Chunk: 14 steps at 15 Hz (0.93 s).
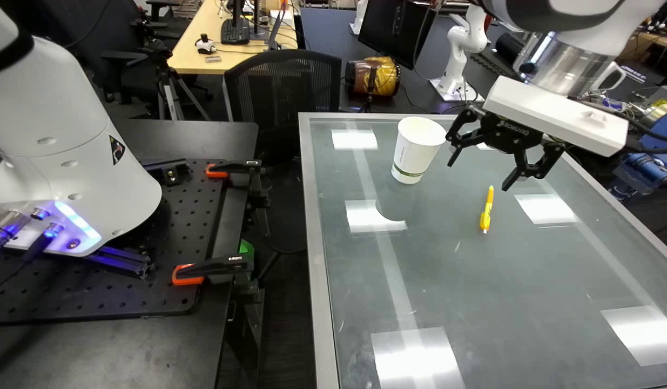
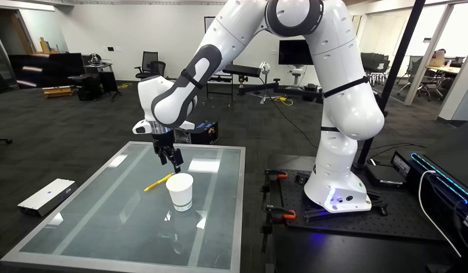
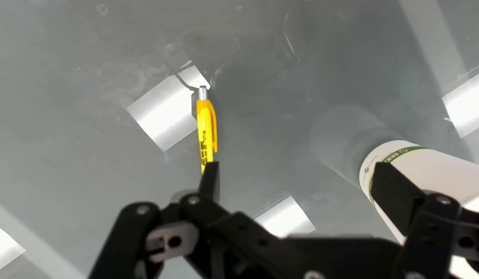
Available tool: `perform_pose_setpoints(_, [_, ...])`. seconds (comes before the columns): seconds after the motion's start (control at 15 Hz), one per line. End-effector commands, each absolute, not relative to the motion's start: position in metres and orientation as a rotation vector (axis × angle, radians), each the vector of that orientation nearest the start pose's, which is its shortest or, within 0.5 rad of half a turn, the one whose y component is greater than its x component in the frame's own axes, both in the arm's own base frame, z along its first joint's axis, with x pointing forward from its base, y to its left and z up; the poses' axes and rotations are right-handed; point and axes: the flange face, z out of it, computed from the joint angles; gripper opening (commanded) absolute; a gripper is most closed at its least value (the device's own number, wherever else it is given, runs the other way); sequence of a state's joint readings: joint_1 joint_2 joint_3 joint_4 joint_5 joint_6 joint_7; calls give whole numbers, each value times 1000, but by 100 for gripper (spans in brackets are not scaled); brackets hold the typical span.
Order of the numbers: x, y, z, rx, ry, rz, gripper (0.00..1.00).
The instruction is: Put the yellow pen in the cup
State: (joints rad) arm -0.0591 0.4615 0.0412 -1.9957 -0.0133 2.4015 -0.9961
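Standing wide apart, the two fingers (image 3: pixel 396 197) of the black Robotiq claw (image 1: pixel 478 174) hang above the glass-topped counter (image 1: pixel 318 281). In the wrist view, one fingertip partly covers the lower end of the yellow click pen (image 3: pixel 205 128), while the other crosses the line of sight to the white paper cup (image 3: pixel 437 170). The click pen lies on the glass, its pocket clip and silver push button visible, dark print running along the barrel. The paper cup stands upright near the click pen but apart from it, on the side toward the robot base (image 2: pixel 336 193); a green band with lettering circles its lower part. Bright reflections (image 1: pixel 546 209) mark the glass. The white Panda arm (image 2: pixel 228 36) rises from a perforated black plate (image 2: pixel 400 227) with orange-tipped clamps (image 2: pixel 279 210) at its edge.
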Motion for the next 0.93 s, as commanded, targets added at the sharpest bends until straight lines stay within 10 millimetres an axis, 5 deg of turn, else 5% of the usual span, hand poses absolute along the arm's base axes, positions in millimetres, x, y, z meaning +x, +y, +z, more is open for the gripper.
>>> perform_pose_setpoints(0.0, [605,-12,220,-2736,-1466,71,100])
perform_pose_setpoints(0.87, [627,-4,199,-2762,-1660,-94,100])
